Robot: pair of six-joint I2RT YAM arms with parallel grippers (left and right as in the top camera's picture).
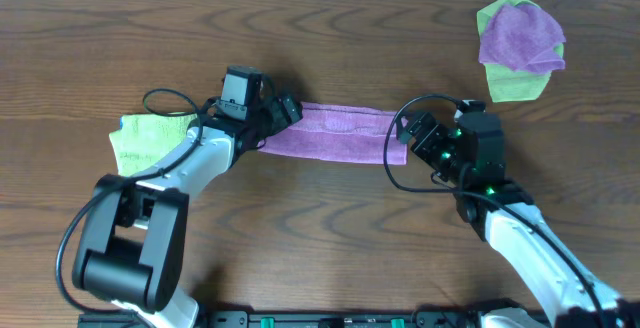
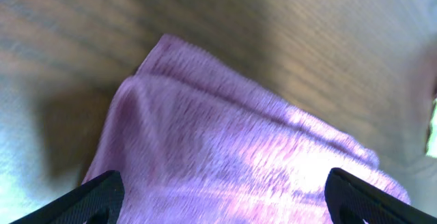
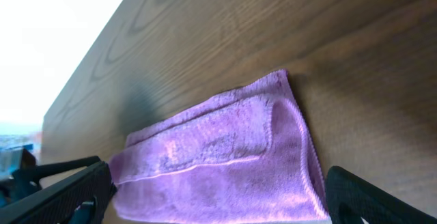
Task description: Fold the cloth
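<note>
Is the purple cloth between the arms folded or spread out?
Folded. The purple cloth lies as a narrow strip, with an upper layer overlapping the lower.

Place: robot test bench, likely a lab.
Surface: bare wood-grain table.
Evidence: two cabled robot arms on a black rail at the table's near edge.

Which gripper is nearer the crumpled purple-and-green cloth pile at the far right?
Right. The right gripper is at the folded purple cloth's right end, below-left of the crumpled pile; the left gripper is at its left end, farther away.
</note>
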